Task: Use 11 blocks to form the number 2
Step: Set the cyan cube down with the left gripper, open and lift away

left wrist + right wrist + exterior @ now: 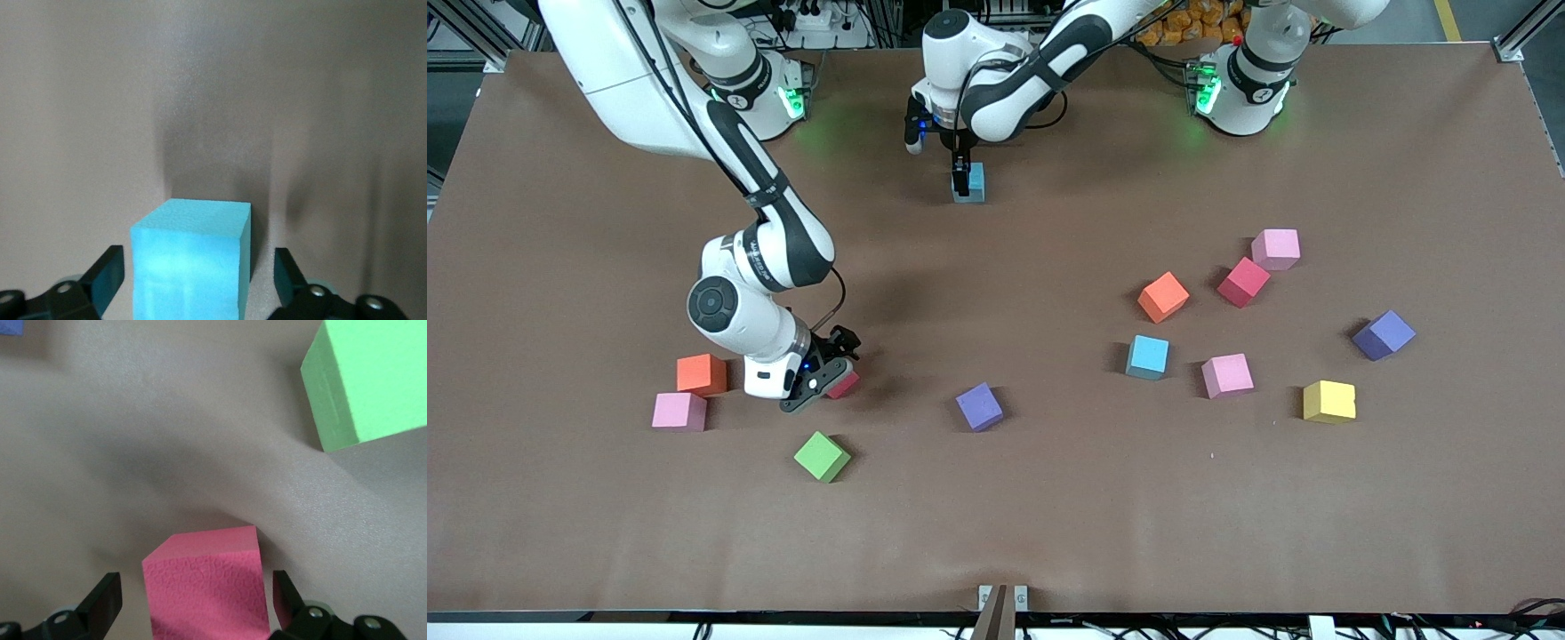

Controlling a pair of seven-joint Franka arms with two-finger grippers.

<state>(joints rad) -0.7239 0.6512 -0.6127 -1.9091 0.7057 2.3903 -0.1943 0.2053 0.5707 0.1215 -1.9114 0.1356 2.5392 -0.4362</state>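
A light blue block [973, 183] [190, 267] rests on the table close to the robots' bases. My left gripper [966, 182] [198, 270] straddles it, open, with a gap on each side. My right gripper [831, 380] [195, 595] is down at the table around a red block [845, 385] [207, 587], open and not touching it. An orange block [702, 374], a pink block [679, 412] and a green block [822, 457] [370, 383] lie close to it. Orange [1163, 297], red [1243, 282], pink [1275, 249], light blue [1147, 356], pink [1227, 375] and yellow [1328, 401] blocks are scattered toward the left arm's end.
Two purple cubes lie among the blocks, one [979, 407] mid-table and one [1384, 335] toward the left arm's end. The brown table [996, 533] is bare along the edge nearest the front camera.
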